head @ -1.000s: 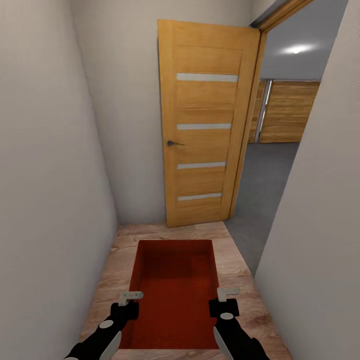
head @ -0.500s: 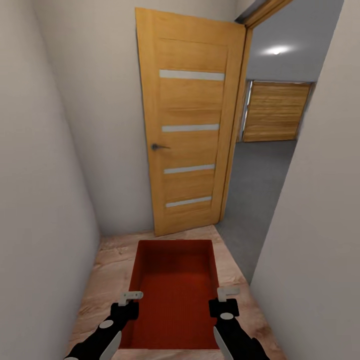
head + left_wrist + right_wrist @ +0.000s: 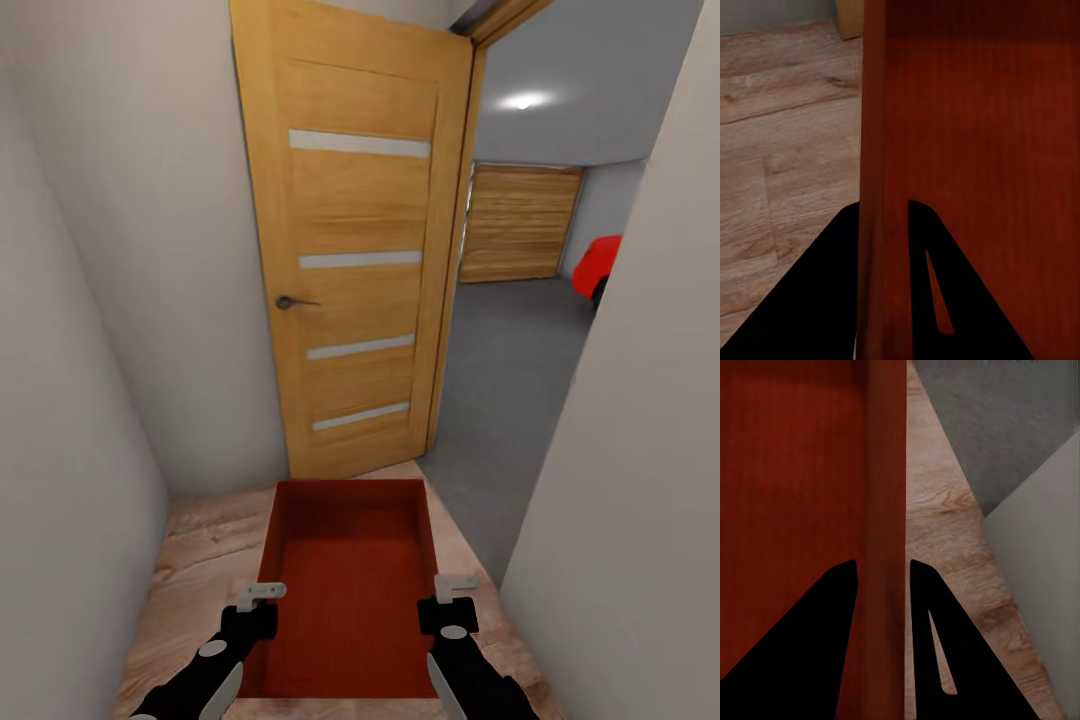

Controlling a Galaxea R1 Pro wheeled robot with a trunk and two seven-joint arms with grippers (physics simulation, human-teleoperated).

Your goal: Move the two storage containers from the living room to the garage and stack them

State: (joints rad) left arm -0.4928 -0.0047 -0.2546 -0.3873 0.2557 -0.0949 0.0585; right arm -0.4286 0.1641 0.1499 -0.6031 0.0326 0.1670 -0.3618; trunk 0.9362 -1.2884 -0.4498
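I carry one orange-red storage container low in front of me, above light wood planks. My left gripper is shut on its left wall, and my right gripper is shut on its right wall. In both wrist views the dark fingers straddle a wall on either side. Its ribbed inside bottom is bare. Through the open doorway lie the garage's grey concrete floor, a wooden panel door and part of a red car.
I am in a narrow corridor between a white wall on the left and a white wall on the right. A wooden door with glass strips stands swung open ahead on the left. The opening into the garage is ahead on the right.
The view has moved forward and turned right: the door looms larger and further left, more garage floor shows, and the red car has come into view. Both grippers keep their hold.
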